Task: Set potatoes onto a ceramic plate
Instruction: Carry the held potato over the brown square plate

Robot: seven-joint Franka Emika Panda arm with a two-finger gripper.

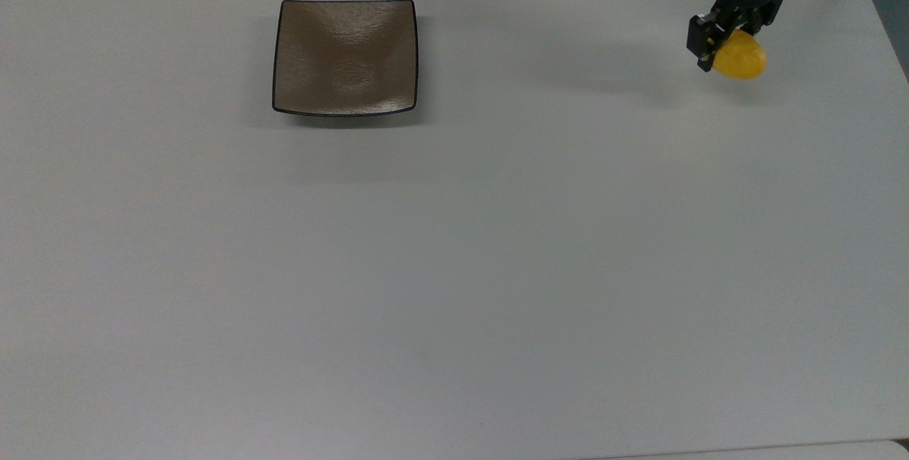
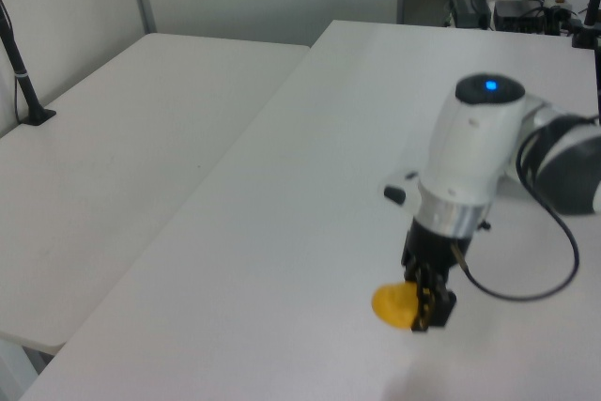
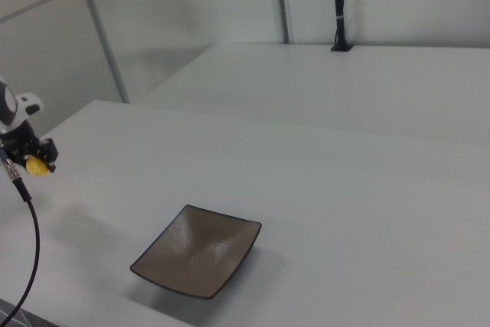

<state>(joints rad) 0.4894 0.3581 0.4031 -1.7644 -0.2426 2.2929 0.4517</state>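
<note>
The tool [image 1: 726, 46] is seen at the upper right of the top view, clamped on the potatoes [image 1: 740, 61], a single smooth yellow-orange lump held between its dark fingers. In the left view the tool [image 2: 423, 302] is found low and right of centre, hanging from a white wrist with a blue light on top, and the potatoes [image 2: 392, 304] are gripped at its tip, lifted off the table [image 2: 310, 185]; a faint shadow is cast on the table below. A dark cable is looped from the wrist toward the left view's right. In the right view the tool [image 3: 32, 160] is placed at the far left edge, with the potatoes [image 3: 36, 165] shown as a small yellow spot in its grip and a thin cable trailing down to the bottom edge.

The ceramic plate [image 1: 345, 57] is set in the upper left-centre of the top view, well apart from the tool, lying flat on the white table [image 1: 454, 247]. In the right view the ceramic plate [image 3: 197, 259] is seen low and left of centre, its corners upturned and its rim dark. A second pale table surface is visible beyond the main one in the left view.
</note>
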